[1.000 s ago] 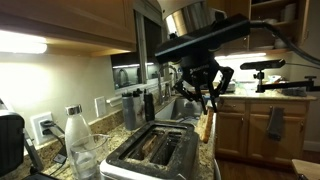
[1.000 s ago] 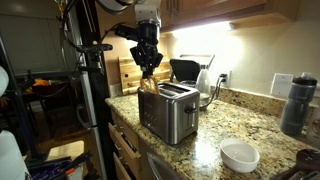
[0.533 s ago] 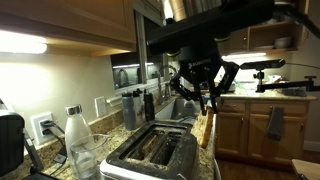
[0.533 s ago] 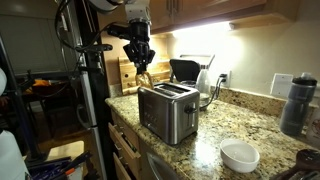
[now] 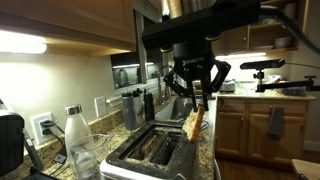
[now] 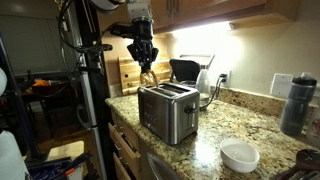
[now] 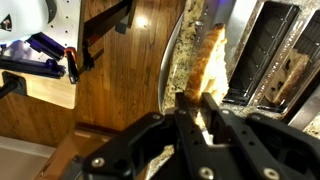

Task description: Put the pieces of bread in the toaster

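Observation:
My gripper (image 5: 197,88) is shut on a tan-brown slice of bread (image 5: 194,123), which hangs down from the fingers, tilted, just above the counter-edge side of the silver toaster (image 5: 150,157). In the exterior view from the other side, the gripper (image 6: 146,60) holds the slice (image 6: 148,78) above the toaster's (image 6: 168,112) left end. In the wrist view the slice (image 7: 208,62) sticks out from between the fingers (image 7: 200,110), beside the toaster's dark slots (image 7: 268,45). A brown piece (image 7: 291,74) seems to sit in the farther slot.
A black appliance (image 6: 185,70) and a wooden board (image 6: 128,72) stand behind the toaster. A white bowl (image 6: 240,156) and a dark bottle (image 6: 293,102) are on the granite counter. A clear bottle (image 5: 76,135) stands near the wall outlets. A black stand (image 6: 90,95) is beside the counter.
The gripper has risen a little with the bread slice in it and shifted sideways toward the toaster's top. The slice now hangs closer to the slots.

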Action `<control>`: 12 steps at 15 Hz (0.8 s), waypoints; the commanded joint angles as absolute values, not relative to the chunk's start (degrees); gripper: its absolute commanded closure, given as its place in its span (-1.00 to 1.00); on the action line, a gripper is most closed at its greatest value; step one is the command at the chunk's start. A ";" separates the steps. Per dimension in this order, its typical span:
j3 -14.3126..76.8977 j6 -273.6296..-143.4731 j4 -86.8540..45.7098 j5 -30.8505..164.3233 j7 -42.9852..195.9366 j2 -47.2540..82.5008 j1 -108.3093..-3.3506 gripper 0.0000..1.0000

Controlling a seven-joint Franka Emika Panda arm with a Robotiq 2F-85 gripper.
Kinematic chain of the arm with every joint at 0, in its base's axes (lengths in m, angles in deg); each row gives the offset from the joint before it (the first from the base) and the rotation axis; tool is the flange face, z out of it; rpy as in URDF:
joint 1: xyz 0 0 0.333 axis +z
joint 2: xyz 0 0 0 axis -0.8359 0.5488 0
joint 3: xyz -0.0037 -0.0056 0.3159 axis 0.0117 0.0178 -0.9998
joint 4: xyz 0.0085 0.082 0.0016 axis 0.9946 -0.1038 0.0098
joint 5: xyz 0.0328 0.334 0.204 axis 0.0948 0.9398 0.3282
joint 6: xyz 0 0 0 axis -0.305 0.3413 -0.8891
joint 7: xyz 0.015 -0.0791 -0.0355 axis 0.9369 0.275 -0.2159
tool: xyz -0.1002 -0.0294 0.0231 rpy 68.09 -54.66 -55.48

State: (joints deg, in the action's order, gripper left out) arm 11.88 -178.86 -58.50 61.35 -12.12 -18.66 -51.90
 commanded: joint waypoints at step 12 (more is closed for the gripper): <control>13.13 -184.46 -57.34 60.78 -13.69 -13.89 -52.28 0.81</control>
State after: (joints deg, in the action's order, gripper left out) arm 12.90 -183.67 -58.14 61.29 -12.21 -14.75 -52.51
